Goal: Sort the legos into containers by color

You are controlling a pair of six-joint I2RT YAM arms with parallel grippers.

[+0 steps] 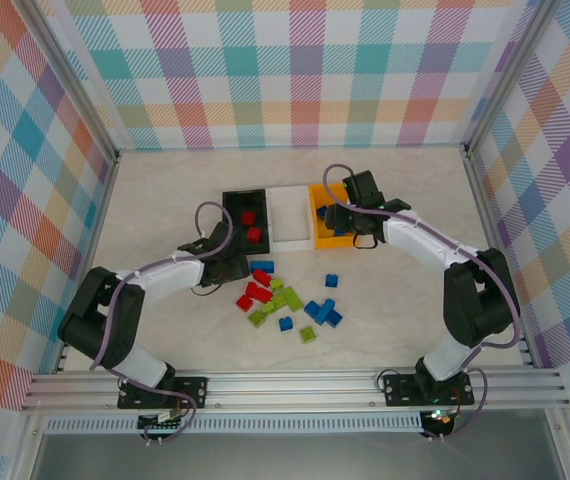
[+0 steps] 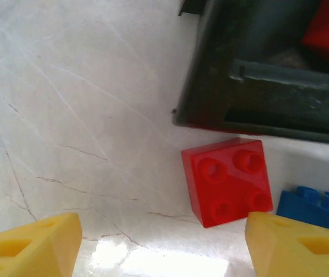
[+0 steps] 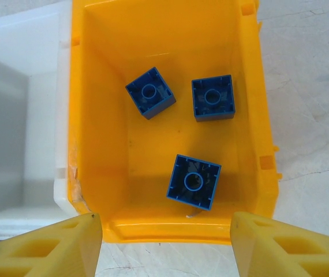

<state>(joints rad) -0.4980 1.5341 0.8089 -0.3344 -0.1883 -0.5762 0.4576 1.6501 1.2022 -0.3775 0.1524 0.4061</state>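
Just left of the white bin (image 1: 290, 215), the black bin (image 1: 230, 205) collects reds, so the left fingers (image 2: 29, 245) hang wide apart and empty over the bench (image 2: 66, 115), with a loose red brick (image 2: 228, 182) just ahead between them, nearer the right one. Against the white bin's right side, the orange-yellow bin (image 3: 95, 86) takes blues; the right fingers (image 3: 43, 245) stand parted, holding nothing, with three blue bricks (image 3: 193, 182) lying inside beyond them

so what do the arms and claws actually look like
The left arm and right arm have white links between chunky black joints, each with a greyish-purple cable looping along it. The left claw and right claw have yellow fingers with triangular cut-outs.
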